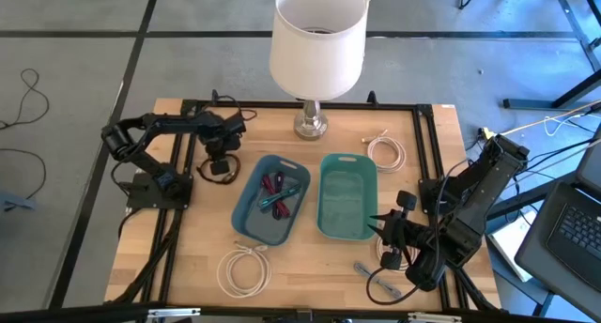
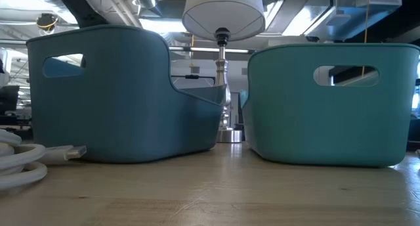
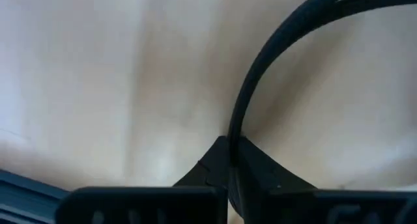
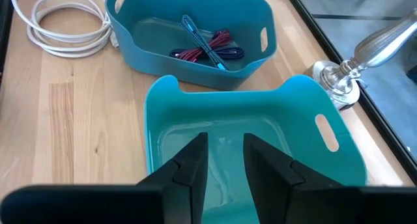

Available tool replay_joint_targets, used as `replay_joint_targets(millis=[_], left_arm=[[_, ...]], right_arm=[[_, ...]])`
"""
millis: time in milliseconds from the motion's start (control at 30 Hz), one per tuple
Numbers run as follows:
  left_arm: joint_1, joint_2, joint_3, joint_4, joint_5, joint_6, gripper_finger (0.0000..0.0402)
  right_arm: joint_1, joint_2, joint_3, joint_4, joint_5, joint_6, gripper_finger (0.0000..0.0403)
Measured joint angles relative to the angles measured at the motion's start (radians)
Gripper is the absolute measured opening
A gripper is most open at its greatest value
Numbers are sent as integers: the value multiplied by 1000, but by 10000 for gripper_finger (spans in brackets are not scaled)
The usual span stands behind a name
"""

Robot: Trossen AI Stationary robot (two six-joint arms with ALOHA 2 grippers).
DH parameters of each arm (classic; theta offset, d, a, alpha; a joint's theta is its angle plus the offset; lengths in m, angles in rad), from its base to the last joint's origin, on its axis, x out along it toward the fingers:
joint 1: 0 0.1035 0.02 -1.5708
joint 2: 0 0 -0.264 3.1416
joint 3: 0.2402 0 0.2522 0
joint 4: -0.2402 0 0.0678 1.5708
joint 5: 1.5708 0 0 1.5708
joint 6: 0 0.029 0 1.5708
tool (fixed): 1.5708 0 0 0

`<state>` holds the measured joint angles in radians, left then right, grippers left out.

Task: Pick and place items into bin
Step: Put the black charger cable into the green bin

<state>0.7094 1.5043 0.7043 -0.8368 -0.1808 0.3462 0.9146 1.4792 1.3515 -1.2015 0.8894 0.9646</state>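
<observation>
High view first: left pincer [image 1: 219, 163] is down at the black cable loop [image 1: 223, 172] on the surface [image 1: 310, 257], left of the blue bin [image 1: 246, 208], fingers clamped shut on the cable. Right pincer [image 1: 394, 231] hovers beside the teal bin [image 1: 368, 203], fingers slightly parted, holding nothing. Red, purple and teal straps [image 1: 278, 193] lie in the blue bin.

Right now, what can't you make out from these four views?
- Black cable loop: the left wrist view shows only an arc pinched in the left tool; the rest runs off the frame edge.
- Table beyond the two bins: in the low view the blue bin and teal bin block it.
</observation>
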Motion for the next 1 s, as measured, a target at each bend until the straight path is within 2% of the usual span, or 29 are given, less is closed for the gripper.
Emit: replay_joint_targets(millis=[200,333,433,633,733,833,1000], left_arm=[[-1,-3,38,-79,-16,5,4],[-8,-40,63,-208,-103,9,4],[-20,-113,93,-313,-171,-14,3],[-50,-358,205,-454,-167,-70,3],[-88,-498,297,-472,-108,-121,2],[-138,-620,390,-451,10,-181,2],[-256,-790,463,-261,224,-288,2]], right_arm=[[0,0,0,0,0,0,102],[0,0,0,0,0,0,102],[0,0,0,0,0,0,102],[0,0,0,-1,0,0,102],[0,0,0,0,0,0,102],[0,0,0,0,0,-1,102],[0,0,0,0,1,-4,102]])
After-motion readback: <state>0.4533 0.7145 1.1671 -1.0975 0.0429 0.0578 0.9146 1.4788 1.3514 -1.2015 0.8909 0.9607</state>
